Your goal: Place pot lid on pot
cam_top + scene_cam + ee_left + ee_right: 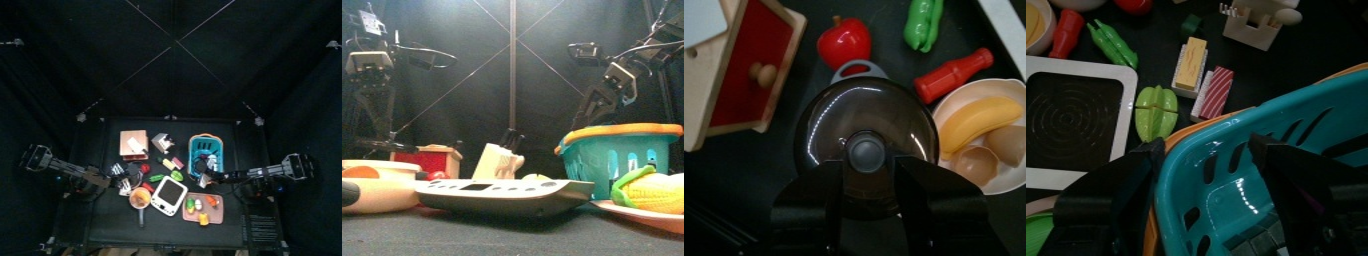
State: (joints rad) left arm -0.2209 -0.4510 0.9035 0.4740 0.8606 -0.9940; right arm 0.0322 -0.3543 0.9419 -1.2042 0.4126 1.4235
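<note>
**Left gripper spread over the lid's knob**

From overhead I see the black table (100, 215) crowded with kitchen toys, one arm coming in on each side. The biggest item is the teal basket (1280, 170) with its orange rim. My right gripper (1207, 160) hangs at that rim with jaws apart, one over the basket's inside and one outside, closed on nothing. Beside the basket lies the white scale (1077, 120) with its dark square plate, and near it a split green vegetable (1156, 112) and two small block-shaped pieces, one yellow, one red.

On the left side, my left wrist camera looks straight down on the glass pot lid (865, 125), which sits on the pot so that only the pot's grey handle loop (858, 71) shows past its edge. My left gripper (867, 185) is spread wide with a jaw on either side of the lid's knob (866, 152); I cannot tell whether it touches.

Just beside the lid are a wooden box with a red interior (744, 65), a bowl holding a banana (981, 118), a red apple (846, 42), a small red bottle (954, 73) and a green pea pod (922, 22).
</note>
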